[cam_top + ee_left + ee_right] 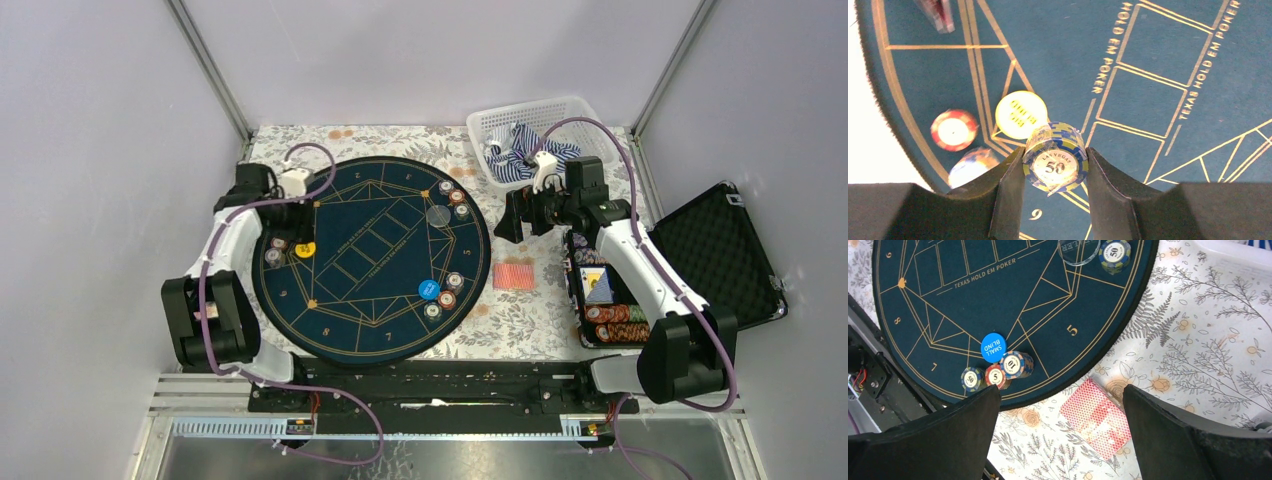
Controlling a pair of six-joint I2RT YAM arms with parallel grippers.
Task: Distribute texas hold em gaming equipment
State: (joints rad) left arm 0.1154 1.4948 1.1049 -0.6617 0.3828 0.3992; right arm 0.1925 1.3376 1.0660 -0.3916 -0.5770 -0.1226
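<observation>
- Gripping one wrapped 50-chip stack (1055, 152), your left gripper (1055, 167) has both fingers pressed against the stack's sides. It holds the stack over the left part of the round navy mat (345, 310).
- Below it on the mat you see one yellow "BIG BLIND" disc (1021, 114). Two chip stacks stand near the disc: a red-and-white stack (953, 130) and a blurred stack (973, 165) whose marking cannot be read.
- At the mat's near-right edge lies one blue "SMALL BLIND" disc (993, 347). Three stacks stand just beside it: the 10 stack (1015, 364), the 5 stack (996, 375) and the 50 stack (971, 378).
- At the far-right edge, the overhead view shows three more stacks (456, 198) and one clear disc (437, 214).
- Your right gripper (1060, 392) is spread wide and holds nothing. It hovers above one red-backed card deck (1096, 422).
- The deck lies flat on the floral tablecloth (1198, 340), just beside the mat and not touching it.
- One open black case (720, 250) sits at the right, with rows of chips (615, 322) inside.
- One white basket (495, 118) of striped cloth stands at the far right.
</observation>
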